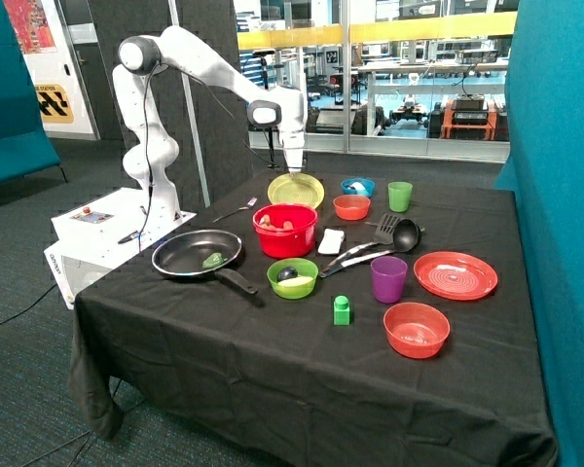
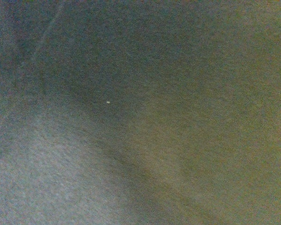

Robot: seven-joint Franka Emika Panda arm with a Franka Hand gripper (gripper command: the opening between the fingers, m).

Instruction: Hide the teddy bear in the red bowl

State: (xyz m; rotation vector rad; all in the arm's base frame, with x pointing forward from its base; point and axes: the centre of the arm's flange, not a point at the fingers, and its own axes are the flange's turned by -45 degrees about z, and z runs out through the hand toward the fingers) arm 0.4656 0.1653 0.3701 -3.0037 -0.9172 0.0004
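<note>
— Looking at the red bowl (image 1: 285,232), do you see the teddy bear (image 1: 273,223)?

— Yes, it lies inside the bowl, low behind the rim. Only small brown and orange parts show over the edge. Which way it points and how its long axis runs, I cannot tell; too much is hidden by the wall of the bowl.

— Where does the bowl stand?

— Upright on the black table (image 1: 273,360), near the middle. Just behind it is a yellow-green plate (image 1: 296,190). A frying pan (image 1: 198,254) with a small green thing in it lies near on one side, and a white object (image 1: 331,241) just beside it on the other. In front stands a green bowl (image 1: 292,277).

— And the gripper (image 1: 294,170)?

— It hangs over the yellow-green plate, pointing down, apart from the red bowl. If its fingers are apart or together, I cannot tell, but it holds the plate by its rim. The wrist view shows only a blurred grey and olive surface.

— What else is around?

— A black slotted spatula, a black ladle, a purple cup (image 1: 388,279), a green cup (image 1: 400,196), a green block (image 1: 342,310), a red plate (image 1: 456,275). Nothing stands between gripper and bowl.
</note>
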